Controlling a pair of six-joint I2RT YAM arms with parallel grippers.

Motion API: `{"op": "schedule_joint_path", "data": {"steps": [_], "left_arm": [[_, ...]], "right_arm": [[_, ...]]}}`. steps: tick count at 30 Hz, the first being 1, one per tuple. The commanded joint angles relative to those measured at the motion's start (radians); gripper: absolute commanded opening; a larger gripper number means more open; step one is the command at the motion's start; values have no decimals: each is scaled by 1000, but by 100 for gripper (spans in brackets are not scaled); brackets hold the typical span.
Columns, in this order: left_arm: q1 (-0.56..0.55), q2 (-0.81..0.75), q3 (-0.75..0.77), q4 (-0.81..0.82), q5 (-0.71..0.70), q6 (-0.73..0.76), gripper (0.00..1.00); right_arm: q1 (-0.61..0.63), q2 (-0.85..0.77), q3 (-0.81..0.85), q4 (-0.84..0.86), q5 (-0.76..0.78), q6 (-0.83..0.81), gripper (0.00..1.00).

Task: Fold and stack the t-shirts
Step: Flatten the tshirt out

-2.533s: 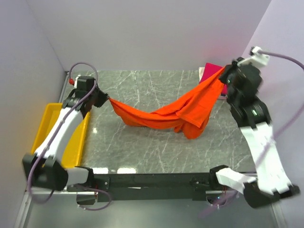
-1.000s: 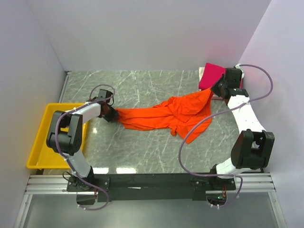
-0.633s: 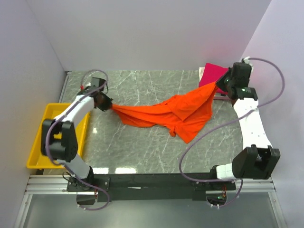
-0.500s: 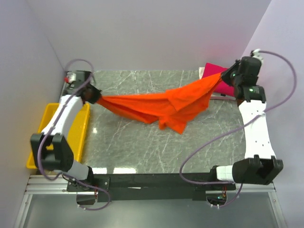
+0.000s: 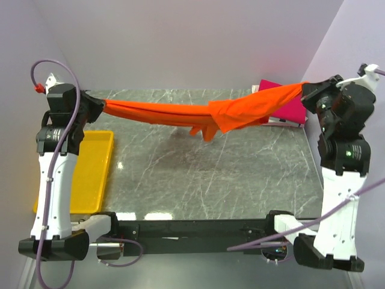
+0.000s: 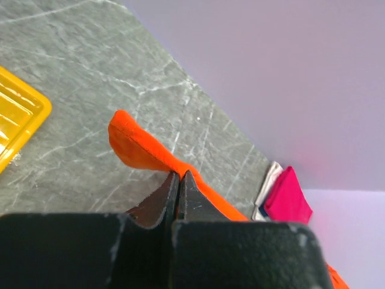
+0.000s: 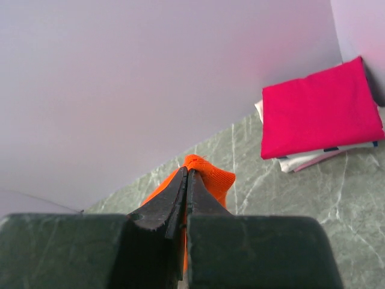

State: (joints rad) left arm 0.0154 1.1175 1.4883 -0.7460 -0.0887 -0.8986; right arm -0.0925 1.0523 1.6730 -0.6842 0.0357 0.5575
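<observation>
While the orange t-shirt (image 5: 156, 112) is held stretched above the surface (image 5: 210, 174), one end is clamped in the left pincer (image 5: 102, 107), the other in the right pincer (image 5: 304, 88) (the magenta t-shirt (image 7: 319, 108) lies folded, far right). Spreading is judged underway; a flat lay-down is needed next.

Overhead view, wrist close-ups sharing orange t-shirt (image 6: 133, 149)

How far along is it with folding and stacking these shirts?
Done: the magenta-pink t-shirt lies folded on a small pile in the far right corner. In hand: the orange t-shirt, unfolded, is stretched above the table, pinched at one end by the left gripper and at the other by the right gripper. Left: lay it down, fold it, and stack it, probably on the pink one.
</observation>
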Motion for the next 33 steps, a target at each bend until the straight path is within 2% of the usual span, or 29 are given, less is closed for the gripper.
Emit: {"op": "schedule_joint_path", "data": {"steps": [1, 5, 7, 12, 14, 18, 20, 21, 22, 23, 26, 27, 29, 30, 33], "left_arm": [[9, -13, 0, -16, 59, 33, 1], [8, 77, -49, 26, 150, 4, 1], [9, 135, -80, 72, 176, -13, 1], [8, 393, -158, 160, 303, -56, 1], [6, 465, -195, 226, 345, -74, 1], [6, 525, -261, 264, 368, -74, 1], [5, 516, -292, 280, 357, -75, 1], [6, 509, -325, 281, 342, -76, 1], [6, 502, -341, 284, 342, -79, 1], [6, 492, -358, 292, 342, -85, 1], [8, 469, -414, 306, 336, -94, 1], [8, 463, -433, 307, 334, -95, 1], [8, 449, -444, 312, 331, -97, 1], [8, 443, -453, 313, 333, -97, 1], [9, 433, -457, 313, 326, -94, 1]], "right_arm": [[-12, -17, 50, 2, 20, -7, 0], [-12, 80, 53, 20, -14, -7, 0], [-12, 188, 51, 41, -20, -8, 0], [-12, 507, 27, 98, -31, 2, 0], [-13, 587, 7, 144, -62, 18, 0], [-12, 835, 92, 115, -98, 19, 1], [-9, 879, 120, 78, -105, 12, 28], [3, 859, 78, 96, -102, 9, 43], [11, 830, 35, 119, -93, 9, 73], [20, 792, -11, 139, -61, 10, 79], [49, 620, -229, 228, -48, 22, 80], [57, 526, -362, 247, -45, 36, 80], [62, 390, -579, 314, -57, 54, 76], [62, 350, -645, 322, -48, 76, 70], [60, 217, -850, 353, -42, 82, 69]]}}
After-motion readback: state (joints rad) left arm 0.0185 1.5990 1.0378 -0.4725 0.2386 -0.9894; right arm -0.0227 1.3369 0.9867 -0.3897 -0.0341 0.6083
